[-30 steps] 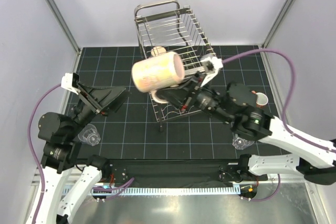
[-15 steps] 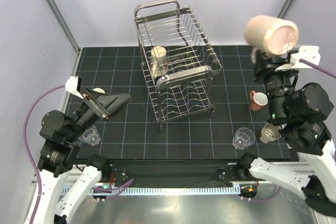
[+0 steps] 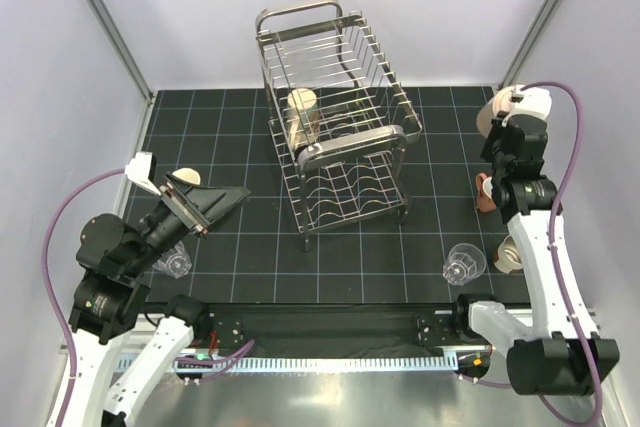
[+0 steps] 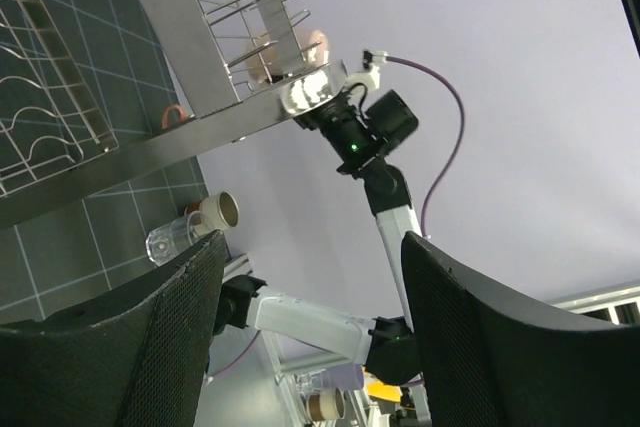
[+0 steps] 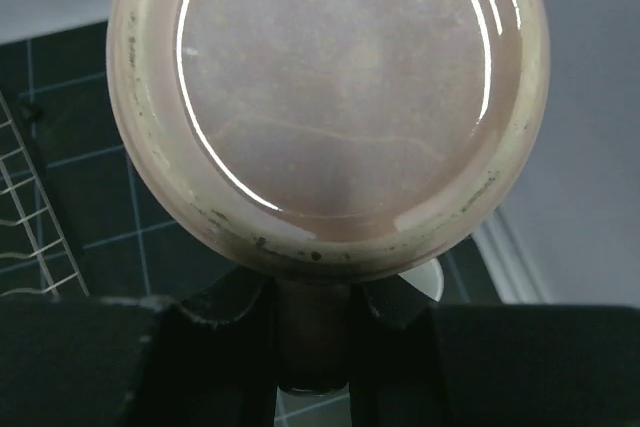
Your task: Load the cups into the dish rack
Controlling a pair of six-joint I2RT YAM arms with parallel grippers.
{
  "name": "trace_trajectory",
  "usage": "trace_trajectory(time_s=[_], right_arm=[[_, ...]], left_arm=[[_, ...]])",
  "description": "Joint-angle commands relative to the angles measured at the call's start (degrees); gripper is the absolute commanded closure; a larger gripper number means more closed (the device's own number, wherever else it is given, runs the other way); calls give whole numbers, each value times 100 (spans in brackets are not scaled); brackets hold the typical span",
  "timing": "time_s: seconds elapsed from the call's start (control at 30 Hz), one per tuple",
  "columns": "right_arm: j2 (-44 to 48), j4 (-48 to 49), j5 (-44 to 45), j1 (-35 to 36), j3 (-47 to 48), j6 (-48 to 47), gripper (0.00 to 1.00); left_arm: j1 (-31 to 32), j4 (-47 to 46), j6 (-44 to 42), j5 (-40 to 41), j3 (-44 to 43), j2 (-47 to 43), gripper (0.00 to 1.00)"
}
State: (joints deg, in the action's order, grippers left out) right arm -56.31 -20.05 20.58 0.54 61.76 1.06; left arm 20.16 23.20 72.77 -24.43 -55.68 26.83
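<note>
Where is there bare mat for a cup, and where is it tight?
Bare mat: the near strip in front of the dish rack, between the left tumbler and right tumbler; the far-left corner beyond the left gripper. Crowded: the right edge, where the red-brown mug, banded mug and right tumbler cluster near the right gripper and its pink mug.
</note>
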Motion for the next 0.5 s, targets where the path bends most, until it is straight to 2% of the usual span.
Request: trace_trajectory(time_s=[0.0, 0.1, 0.3, 0.47], right_arm=[[34, 932, -1981, -378, 48, 1062, 96], [-353, 1100, -3370, -572, -67, 1439, 96], [-1118, 1469, -5024, -625, -181, 1932, 96], [-1759, 1768, -5871, -634, -129, 2117, 96]], left_arm=[[31, 158, -176, -10, -48, -37, 30], [40, 229, -202, 69, 22, -81, 29], [40, 211, -211, 78, 119, -125, 28], [49, 211, -202, 78, 189, -160, 26]])
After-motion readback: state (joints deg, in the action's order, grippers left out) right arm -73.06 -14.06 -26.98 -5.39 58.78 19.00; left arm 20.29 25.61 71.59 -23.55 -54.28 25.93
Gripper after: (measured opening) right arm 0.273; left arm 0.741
